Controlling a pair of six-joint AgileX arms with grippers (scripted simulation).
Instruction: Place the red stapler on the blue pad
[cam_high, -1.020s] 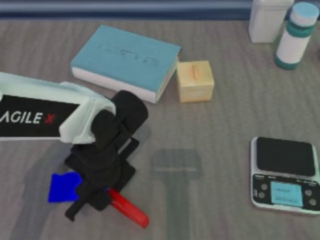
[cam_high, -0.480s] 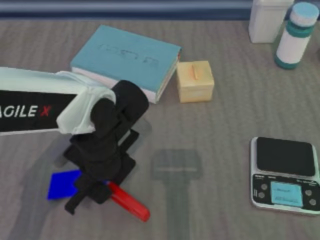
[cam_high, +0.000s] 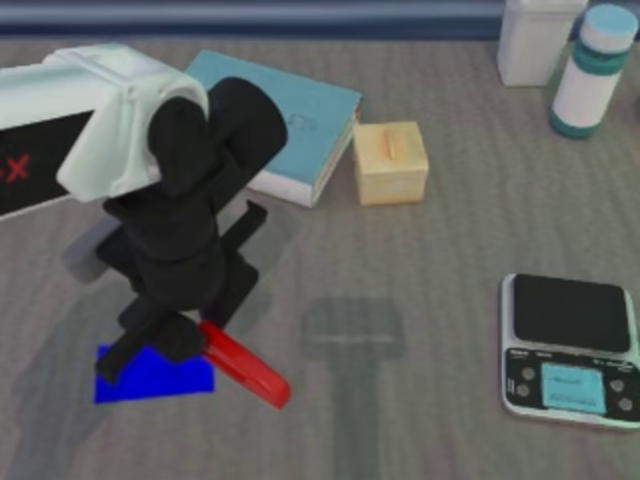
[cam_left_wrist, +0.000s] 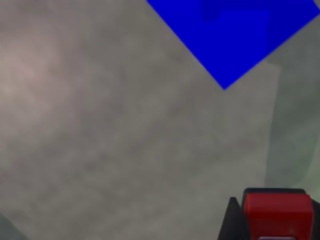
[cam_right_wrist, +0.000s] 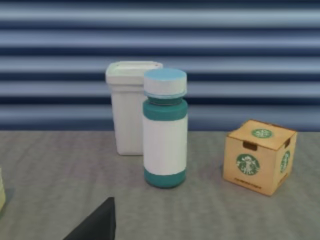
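Note:
My left gripper (cam_high: 190, 335) is shut on one end of the red stapler (cam_high: 248, 366), held above the table at the front left. The stapler's free end points toward the front right. The blue pad (cam_high: 150, 377) lies flat just left of and below the stapler, partly hidden by the gripper. In the left wrist view the red stapler (cam_left_wrist: 276, 215) sits between the dark jaws, and a corner of the blue pad (cam_left_wrist: 235, 30) lies farther off. My right arm is out of the top view; only a dark edge of my right gripper (cam_right_wrist: 97, 225) shows in its wrist view.
A thick light-blue book (cam_high: 300, 115) lies at the back, partly under my left arm, with a small wooden box (cam_high: 390, 162) beside it. A kitchen scale (cam_high: 568, 345) sits at the right. A white container (cam_high: 535, 40) and a teal-capped bottle (cam_high: 592, 70) stand at the back right.
My left arm has risen and swung toward the back left, carrying the red stapler up and slightly left. More of the blue pad now shows.

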